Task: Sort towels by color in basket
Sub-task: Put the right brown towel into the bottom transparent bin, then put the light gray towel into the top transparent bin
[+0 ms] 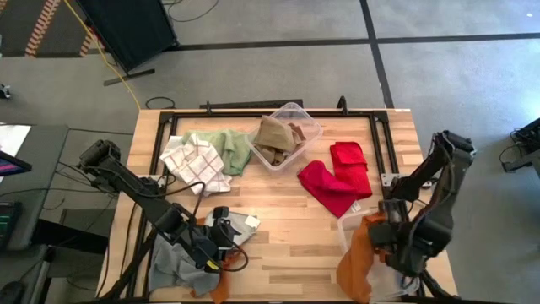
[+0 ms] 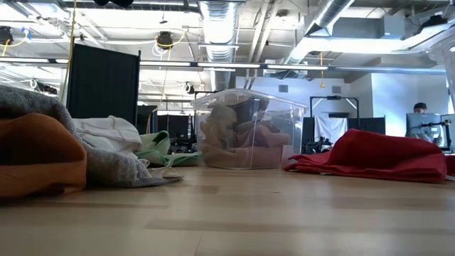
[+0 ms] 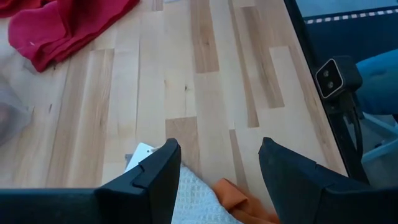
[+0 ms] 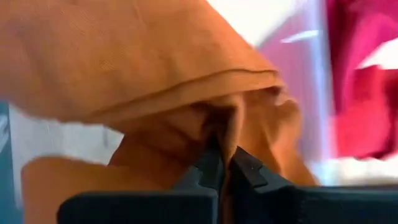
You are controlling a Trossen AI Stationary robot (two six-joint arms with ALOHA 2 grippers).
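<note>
My right gripper (image 1: 381, 241) (image 4: 227, 158) is shut on a rust orange towel (image 1: 358, 263) at the table's near right corner. My left gripper (image 1: 224, 241) (image 3: 217, 155) is open over the near left part of the table. Its fingers stand on either side of a white cloth (image 3: 193, 199) that lies on the table. Beside that are a grey towel (image 1: 173, 263) and another orange towel (image 3: 239, 202). Red towels (image 1: 337, 179) lie right of centre. White-checked (image 1: 196, 162) and pale green towels (image 1: 234, 148) lie far left. Tan towels fill a clear basket (image 1: 305, 127). My right gripper pinches a bunched fold of the rust orange towel (image 4: 214, 134) between its two shut fingers, several layers gathered at the fingertips. The rest of the towel drapes slack around and below the fingers (image 4: 205, 171). Its lower part (image 1: 350, 279) hangs toward the table's near edge.
A second clear container (image 1: 353, 223) sits under my right gripper, next to the red towels. The wooden table (image 1: 287, 228) shows bare boards in its middle and near part. A dark metal frame (image 1: 253, 110) runs along the far edge. A camera mount (image 3: 339, 78) stands at the table's edge.
</note>
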